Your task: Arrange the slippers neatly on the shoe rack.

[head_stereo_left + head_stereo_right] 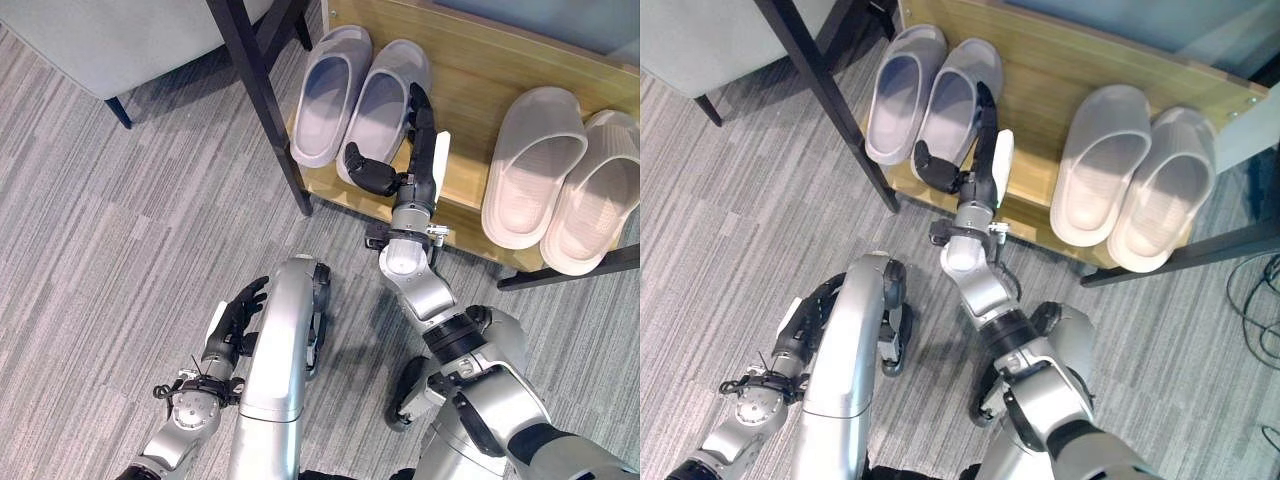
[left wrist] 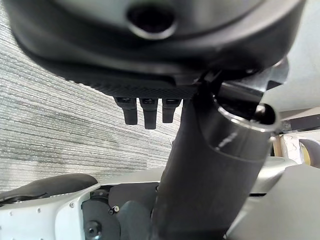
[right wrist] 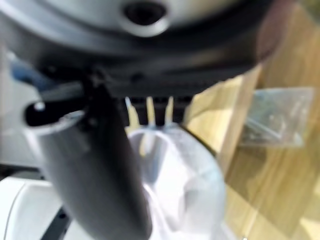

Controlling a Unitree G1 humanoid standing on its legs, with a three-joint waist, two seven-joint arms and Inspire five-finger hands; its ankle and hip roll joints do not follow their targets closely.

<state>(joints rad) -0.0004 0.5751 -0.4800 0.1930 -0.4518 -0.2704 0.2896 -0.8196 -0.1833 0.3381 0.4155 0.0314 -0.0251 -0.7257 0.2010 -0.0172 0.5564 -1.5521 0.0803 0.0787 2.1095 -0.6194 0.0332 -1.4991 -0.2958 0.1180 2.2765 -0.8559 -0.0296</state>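
A pair of light grey slippers stands side by side at the left end of the wooden shoe rack shelf (image 1: 470, 70), the left slipper (image 1: 328, 95) close against the right slipper (image 1: 385, 100). My right hand (image 1: 418, 150) lies along the right slipper's outer edge with its fingers (image 3: 150, 107) straight and its thumb over the heel; it is open. The same slipper (image 3: 175, 170) appears just past the fingers in the right wrist view. A beige pair (image 1: 530, 165) (image 1: 590, 190) rests at the shelf's right end. My left hand (image 1: 235, 315) hangs open low over the carpet, holding nothing.
A dark frame post (image 1: 265, 100) slants down past the grey pair's left side. A grey upholstered seat (image 1: 120, 40) with a dark leg stands at the upper left. Striped grey carpet (image 1: 120, 250) lies in front of the rack. Bare shelf shows between the two pairs.
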